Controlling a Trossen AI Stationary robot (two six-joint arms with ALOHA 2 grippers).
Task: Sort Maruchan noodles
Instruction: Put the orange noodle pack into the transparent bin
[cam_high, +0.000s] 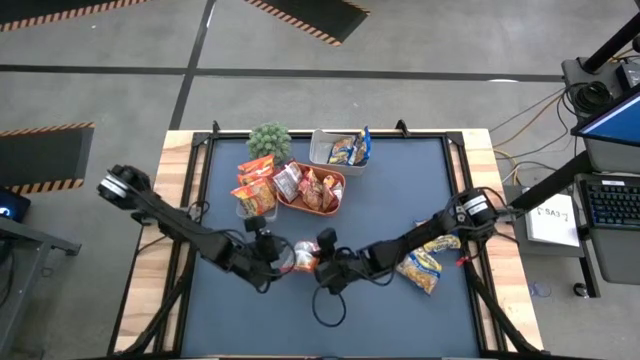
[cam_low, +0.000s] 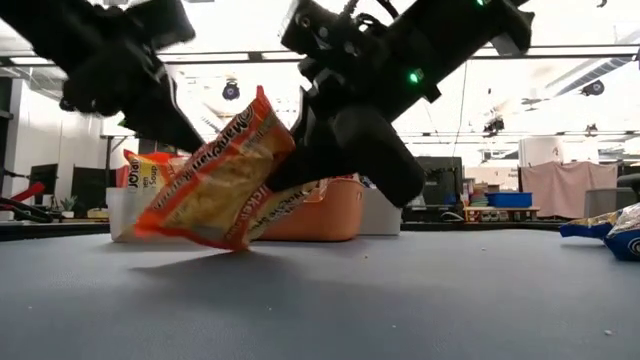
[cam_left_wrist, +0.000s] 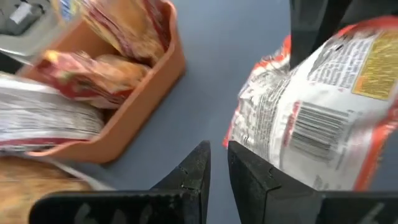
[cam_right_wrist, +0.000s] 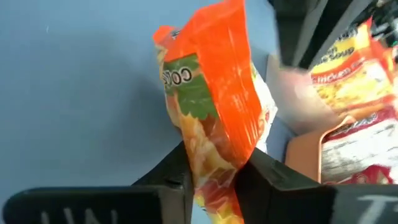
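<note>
Noodle packets fill the orange tray (cam_high: 335, 203) and clear tubs (cam_high: 322, 152) in the upper middle of the high view; one orange packet (cam_right_wrist: 214, 118) sits low centre, pinched between the right gripper (cam_right_wrist: 214, 171) fingers, nearly closed on it. The left gripper (cam_left_wrist: 217, 163) shows only a thin slit, holding nothing, just beside that packet. Seen from above, the arms hide most of the grip; the low view shows the packet (cam_low: 215, 180) tilted, seemingly touching the table (cam_low: 400, 300). Blue-and-yellow packets (cam_high: 425, 262) lie at the right.
</note>
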